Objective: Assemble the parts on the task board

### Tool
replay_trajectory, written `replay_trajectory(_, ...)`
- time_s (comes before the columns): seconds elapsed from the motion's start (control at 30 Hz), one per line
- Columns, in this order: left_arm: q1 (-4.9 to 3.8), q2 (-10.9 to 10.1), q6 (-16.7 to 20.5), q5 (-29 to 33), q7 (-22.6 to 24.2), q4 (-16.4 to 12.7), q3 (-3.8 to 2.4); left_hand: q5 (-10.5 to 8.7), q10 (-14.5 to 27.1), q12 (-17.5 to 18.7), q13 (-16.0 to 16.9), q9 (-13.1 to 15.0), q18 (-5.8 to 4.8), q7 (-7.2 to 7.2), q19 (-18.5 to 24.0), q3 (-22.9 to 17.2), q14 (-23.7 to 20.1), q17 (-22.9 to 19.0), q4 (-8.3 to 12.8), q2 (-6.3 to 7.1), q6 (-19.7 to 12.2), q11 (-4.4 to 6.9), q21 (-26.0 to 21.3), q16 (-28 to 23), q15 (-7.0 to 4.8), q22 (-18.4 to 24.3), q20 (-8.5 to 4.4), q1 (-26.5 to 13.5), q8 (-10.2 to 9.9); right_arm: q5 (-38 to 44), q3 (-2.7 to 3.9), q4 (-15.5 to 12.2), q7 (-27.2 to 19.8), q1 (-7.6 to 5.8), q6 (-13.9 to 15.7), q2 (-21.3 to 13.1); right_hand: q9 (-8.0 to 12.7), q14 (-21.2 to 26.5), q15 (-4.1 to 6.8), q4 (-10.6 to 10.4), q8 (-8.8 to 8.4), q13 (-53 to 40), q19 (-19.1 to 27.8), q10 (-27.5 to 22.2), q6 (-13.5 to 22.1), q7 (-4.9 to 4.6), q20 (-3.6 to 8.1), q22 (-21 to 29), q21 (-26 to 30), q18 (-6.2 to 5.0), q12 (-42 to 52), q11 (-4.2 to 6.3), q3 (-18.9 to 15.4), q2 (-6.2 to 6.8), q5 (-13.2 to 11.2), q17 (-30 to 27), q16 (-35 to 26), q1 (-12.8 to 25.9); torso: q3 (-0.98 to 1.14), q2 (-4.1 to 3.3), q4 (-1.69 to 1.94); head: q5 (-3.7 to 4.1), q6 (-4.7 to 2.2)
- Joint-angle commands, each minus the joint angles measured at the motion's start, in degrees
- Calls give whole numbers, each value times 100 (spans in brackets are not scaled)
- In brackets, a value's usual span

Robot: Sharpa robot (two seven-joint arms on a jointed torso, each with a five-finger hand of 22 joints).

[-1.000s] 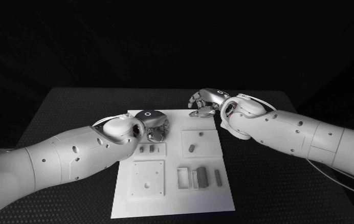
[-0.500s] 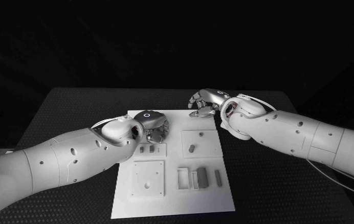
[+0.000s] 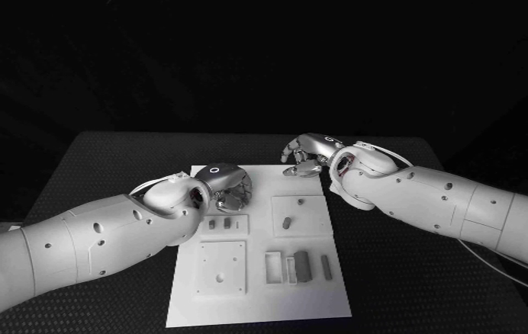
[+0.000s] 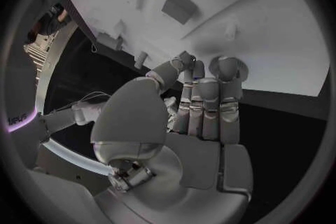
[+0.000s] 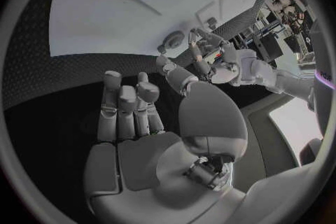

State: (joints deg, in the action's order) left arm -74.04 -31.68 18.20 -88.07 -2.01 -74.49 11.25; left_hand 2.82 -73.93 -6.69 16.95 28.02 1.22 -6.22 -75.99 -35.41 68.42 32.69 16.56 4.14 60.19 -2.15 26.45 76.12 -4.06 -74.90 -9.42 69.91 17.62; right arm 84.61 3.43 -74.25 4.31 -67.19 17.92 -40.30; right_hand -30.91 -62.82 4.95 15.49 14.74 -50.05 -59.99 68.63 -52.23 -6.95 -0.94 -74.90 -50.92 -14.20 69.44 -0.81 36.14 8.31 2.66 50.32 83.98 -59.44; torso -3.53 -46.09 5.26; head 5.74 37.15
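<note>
The white task board [image 3: 259, 292] lies in the middle of the black table. My left hand [image 3: 228, 187] hangs over its far left part, just beyond two small grey parts [image 3: 220, 223] in a raised plate. In the left wrist view the left hand's [image 4: 199, 101] fingers lie together with the thumb tip against them, above the board [image 4: 266, 50]. Whether a part sits between them is unclear. The two grey parts [image 4: 181, 7] lie past the fingertips. My right hand [image 3: 305, 155] hovers at the board's far right corner; its fingers [image 5: 126, 106] lie together, partly curled, and hold nothing.
A short peg [image 3: 285, 221] stands in the square plate at the board's right. Nearer me are a plate with holes [image 3: 221, 267], a white frame [image 3: 273, 266] and two upright grey parts [image 3: 301, 264]. Bare black table [image 3: 418, 288] surrounds the board.
My left hand and arm have shifted a little to the left. The right hand has barely moved. The parts on the board lie as before.
</note>
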Motion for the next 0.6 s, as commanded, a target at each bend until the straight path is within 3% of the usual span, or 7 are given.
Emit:
replay_trajectory(0.03,-13,-66,-102,503,55,-78,-72,12,-39,-37,35,-5,534,-10,-41,-34,55,6,1,-77,44,-9,32,24,-15,-121,-13,-9,34,16,1,-4,-41,2,-21,-4,1,-9,20,-24,-35,-1,-38,-24,-3,-45,-19,-68,33,-80,1,-9,-6,-4,12,-4,-24,27,-8,4,4,-1,-12)
replay_trajectory(0.1,-14,-134,-185,531,31,-133,-168,12,-38,-34,35,-6,533,-11,-41,-36,56,6,1,-80,43,-9,32,23,-15,-121,-14,-11,34,16,1,-11,-43,2,-19,-9,1,-9,20,-24,-35,-1,-38,-24,-3,-45,-19,-68,33,-80,1,-9,-6,-4,12,-4,-24,27,-4,2,2,-12,-14)
replay_trajectory(0.2,-30,-229,-328,554,-14,-200,-220,12,-39,-34,35,-6,533,-11,-42,-37,56,6,0,-81,43,-9,32,23,-15,-120,-14,-12,34,16,1,-10,-40,2,-20,-21,1,-9,20,-24,-35,-1,-38,-24,-3,-45,-19,-68,33,-80,1,-9,-6,-4,12,-4,-24,28,-2,4,7,-16,-19)
replay_trajectory(0.33,-96,-410,-557,555,-88,-306,-225,9,-41,-31,36,-7,529,-13,-41,-33,55,4,-1,-80,41,-10,32,20,-14,-121,-13,-25,33,16,1,-13,-35,2,-23,-29,1,-9,20,-24,-35,-1,-38,-24,-4,-45,-19,-68,33,-80,1,-9,-6,-4,12,-4,-24,28,-5,6,14,-22,-7)
replay_trajectory(0.6,-100,-632,-887,551,-95,-315,-219,8,-53,-28,39,-6,523,-11,-31,-34,48,1,-1,-97,44,-9,30,14,-15,-121,-14,-40,37,16,1,-2,-35,2,-25,-37,0,-9,20,-25,-35,-1,-38,-24,-3,-45,-19,-69,33,-80,2,-9,-7,-4,12,-4,-24,28,-11,8,24,-28,6)
